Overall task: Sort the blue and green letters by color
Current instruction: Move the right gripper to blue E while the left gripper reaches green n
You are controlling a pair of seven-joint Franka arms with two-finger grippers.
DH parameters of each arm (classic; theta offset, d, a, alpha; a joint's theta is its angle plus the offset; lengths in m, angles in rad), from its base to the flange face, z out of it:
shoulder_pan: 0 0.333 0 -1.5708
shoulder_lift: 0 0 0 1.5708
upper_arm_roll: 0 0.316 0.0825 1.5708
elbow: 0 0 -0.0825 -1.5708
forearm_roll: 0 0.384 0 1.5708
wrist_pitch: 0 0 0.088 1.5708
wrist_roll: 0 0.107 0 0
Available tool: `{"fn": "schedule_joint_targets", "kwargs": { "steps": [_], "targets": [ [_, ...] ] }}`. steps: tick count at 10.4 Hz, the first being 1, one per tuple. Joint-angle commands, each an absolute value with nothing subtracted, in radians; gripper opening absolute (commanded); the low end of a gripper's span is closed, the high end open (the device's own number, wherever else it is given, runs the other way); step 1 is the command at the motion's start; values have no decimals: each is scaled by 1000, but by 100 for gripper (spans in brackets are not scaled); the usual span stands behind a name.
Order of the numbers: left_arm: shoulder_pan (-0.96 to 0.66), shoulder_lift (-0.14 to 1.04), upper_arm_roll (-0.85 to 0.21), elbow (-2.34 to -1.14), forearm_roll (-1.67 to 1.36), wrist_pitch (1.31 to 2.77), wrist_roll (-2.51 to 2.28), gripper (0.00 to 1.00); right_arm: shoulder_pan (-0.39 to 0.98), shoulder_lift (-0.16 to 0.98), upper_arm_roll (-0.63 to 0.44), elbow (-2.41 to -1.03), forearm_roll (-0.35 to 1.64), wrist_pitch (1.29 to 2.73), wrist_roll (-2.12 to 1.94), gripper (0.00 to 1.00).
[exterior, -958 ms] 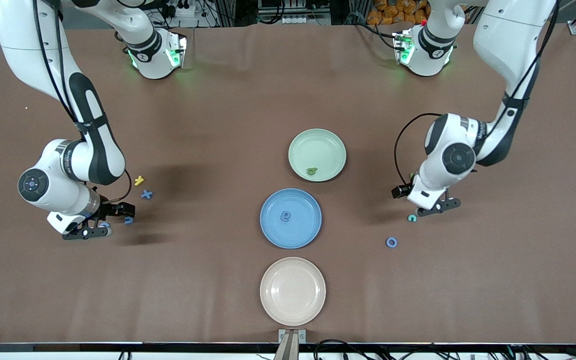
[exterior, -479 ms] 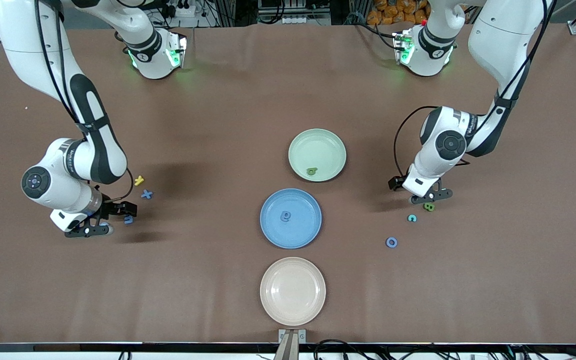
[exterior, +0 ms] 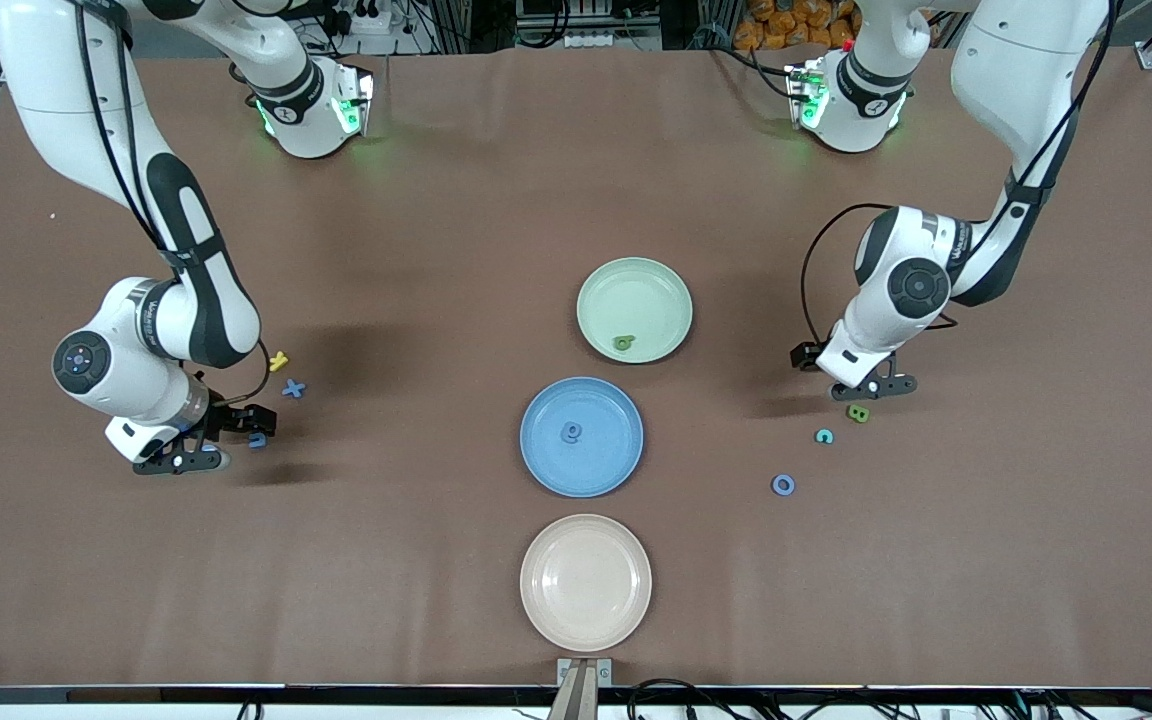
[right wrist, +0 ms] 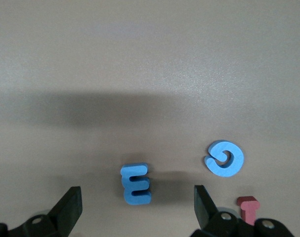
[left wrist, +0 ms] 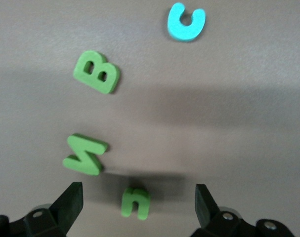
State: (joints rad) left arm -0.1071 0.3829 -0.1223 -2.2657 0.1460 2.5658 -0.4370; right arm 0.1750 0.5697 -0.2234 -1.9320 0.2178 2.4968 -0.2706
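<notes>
Since a second ago the left gripper [exterior: 871, 388] has drawn back from the teal C [exterior: 823, 436] toward its base, uncovering the green B [exterior: 858, 412]; the right gripper [exterior: 198, 447] has barely shifted. Both jaws stand released and empty. The left wrist view shows the left gripper low over a small green letter [left wrist: 135, 202], with a green N [left wrist: 84, 154] and the B close by on the tabletop [exterior: 416, 250]. The right gripper hangs over a blue E [right wrist: 136, 183], with a blue G [right wrist: 225, 158] and a red letter [right wrist: 247, 207] beside it. One green letter already lies in the green plate [exterior: 634, 285], one blue letter in the blue plate [exterior: 581, 470]; a blue O [exterior: 783, 484] and blue X [exterior: 293, 389] remain loose. Risk noted: the green letters crowd together, so a descent may nudge or catch a neighbour. On the right side, the red letter sits near one jaw and could be swept along.
</notes>
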Motion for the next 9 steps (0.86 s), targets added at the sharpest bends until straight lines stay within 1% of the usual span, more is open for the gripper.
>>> {"fn": "schedule_joint_targets", "kwargs": {
  "steps": [1, 3, 5, 6, 8, 9],
  "targets": [
    [-98, 322, -129, -2328, 169, 2557, -425, 100, 161, 580, -207, -1937, 241, 2526, -295, 100],
    [-97, 308, -133, -2353, 169, 2560, -402, 100, 150, 589, -190, -1931, 241, 2530, -295, 100],
    [-97, 310, -135, -2353, 169, 2568, -397, 100, 150, 589, -189, -1931, 241, 2530, -293, 100],
    [-97, 317, -135, -2353, 169, 2586, -397, 100, 150, 589, -189, -1931, 241, 2530, -295, 97],
    [-97, 340, -135, -2355, 169, 2631, -393, 100, 150, 597, -189, -1931, 241, 2531, -296, 80],
    [-97, 348, -135, -2355, 169, 2652, -391, 100, 149, 600, -189, -1931, 241, 2539, -296, 75]
  ]
}}
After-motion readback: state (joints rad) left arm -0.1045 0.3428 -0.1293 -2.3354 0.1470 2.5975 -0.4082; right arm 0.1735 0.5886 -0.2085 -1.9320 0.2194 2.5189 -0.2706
